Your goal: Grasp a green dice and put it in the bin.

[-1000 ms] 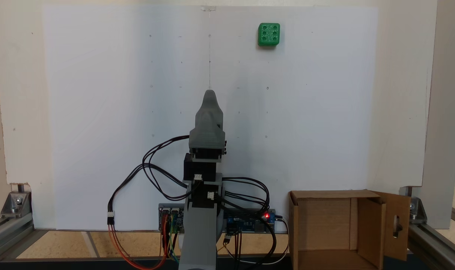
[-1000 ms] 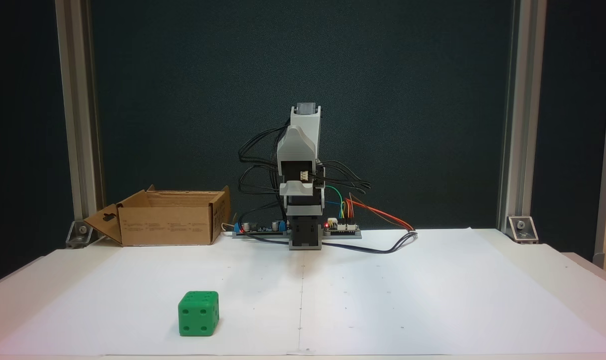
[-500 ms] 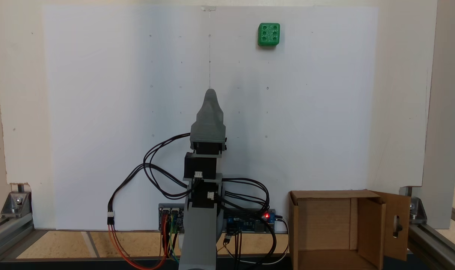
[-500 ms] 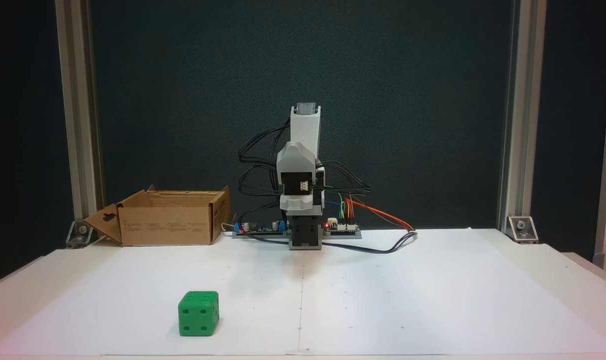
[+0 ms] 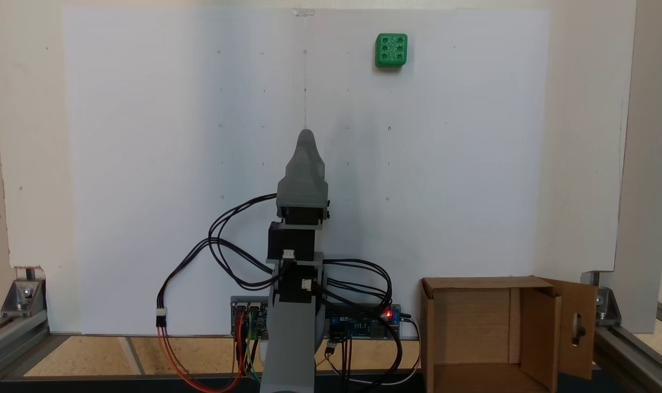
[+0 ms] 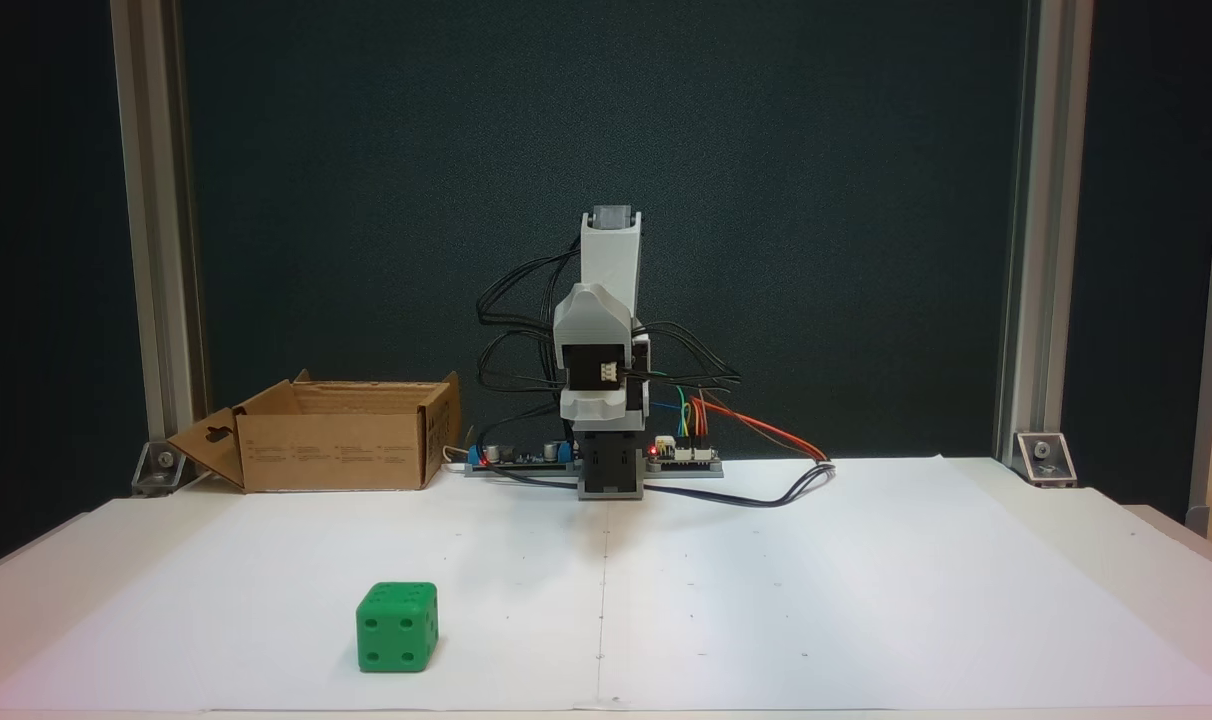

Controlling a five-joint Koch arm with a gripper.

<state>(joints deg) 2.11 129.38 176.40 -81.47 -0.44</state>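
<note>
A green dice (image 5: 391, 50) sits alone on white paper (image 5: 145, 164), at about one o'clock from the folded robot arm in the top-down fixed view. The gripper (image 5: 306, 134) points away from its base, well apart from the dice; I cannot tell whether its fingers are spread. The bin (image 5: 473, 333), a cardboard box at four o'clock, looks empty. Nothing is grasped yet; the whole task remains.

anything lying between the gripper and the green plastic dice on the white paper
Nothing. In both fixed views only bare white paper sheet, with faint dots and a thin centre line, lies between the grey gripper and the small green plastic dice.
</note>
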